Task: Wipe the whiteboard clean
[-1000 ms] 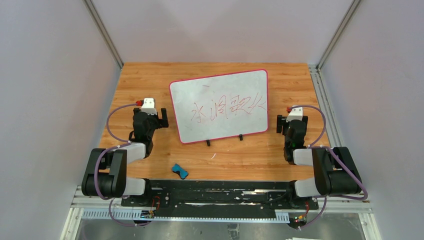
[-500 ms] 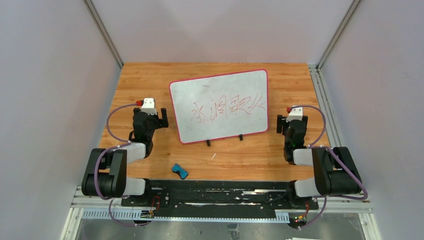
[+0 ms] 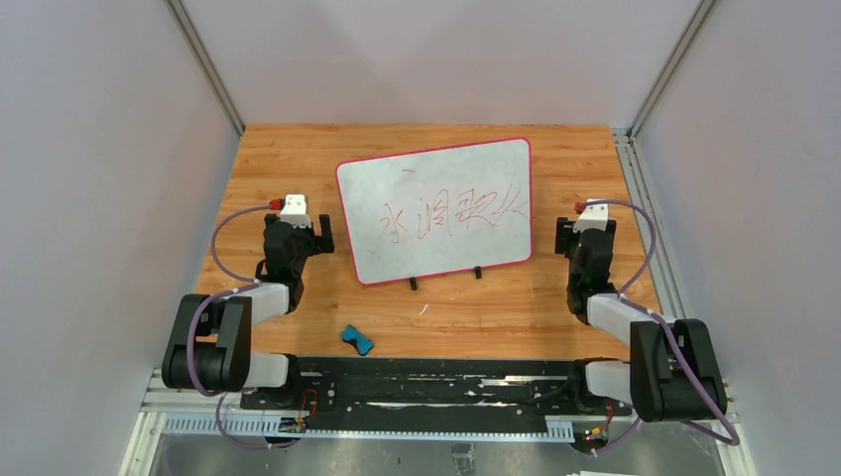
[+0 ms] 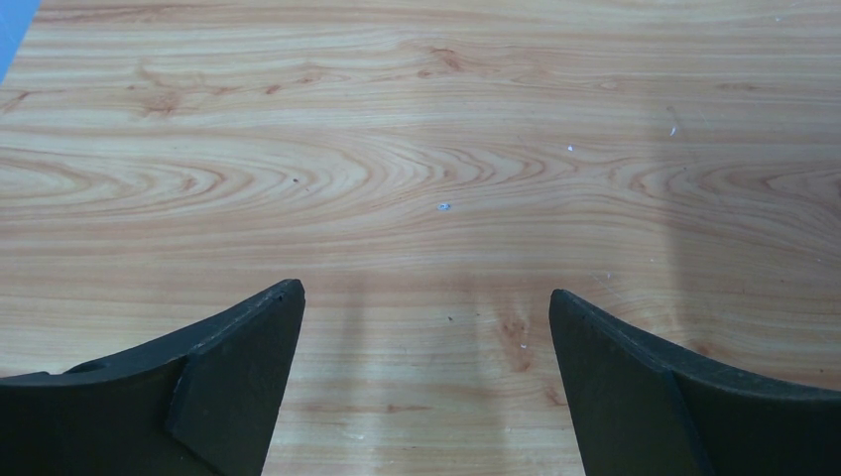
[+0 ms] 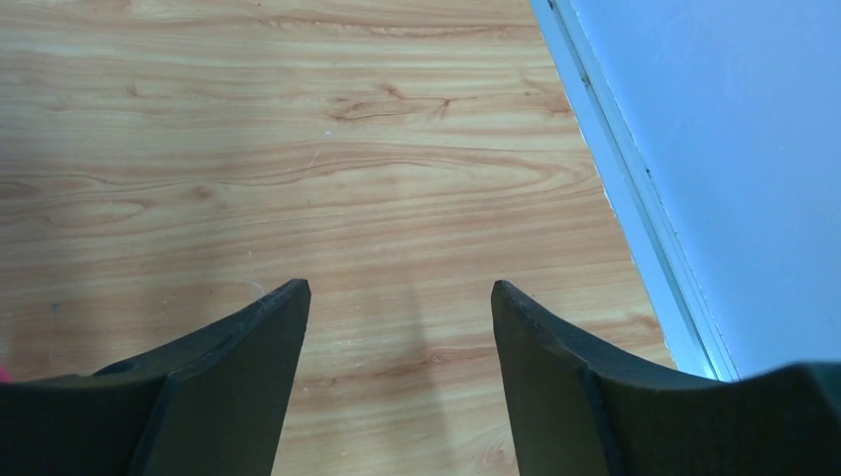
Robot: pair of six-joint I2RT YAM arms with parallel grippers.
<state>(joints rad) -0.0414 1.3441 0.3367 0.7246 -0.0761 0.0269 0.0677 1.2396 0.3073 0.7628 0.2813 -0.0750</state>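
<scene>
I see the whiteboard (image 3: 434, 209) propped up mid-table, red scribbles on it, between my two grippers and apart from both. My left gripper (image 4: 426, 382) has its fingers spread over bare wood (image 4: 417, 169). My right gripper (image 5: 400, 382) is spread too, empty, the table's edge rail (image 5: 635, 198) just right of its fingers

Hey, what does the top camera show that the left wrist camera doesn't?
Only the top view shows the whiteboard with its red scribbles, the small blue eraser near the front edge, and both arms, including the right claw. Only the left wrist view shows the left claw up close, open over bare wood with nothing between its fingers. Both show the wooden table.
</scene>
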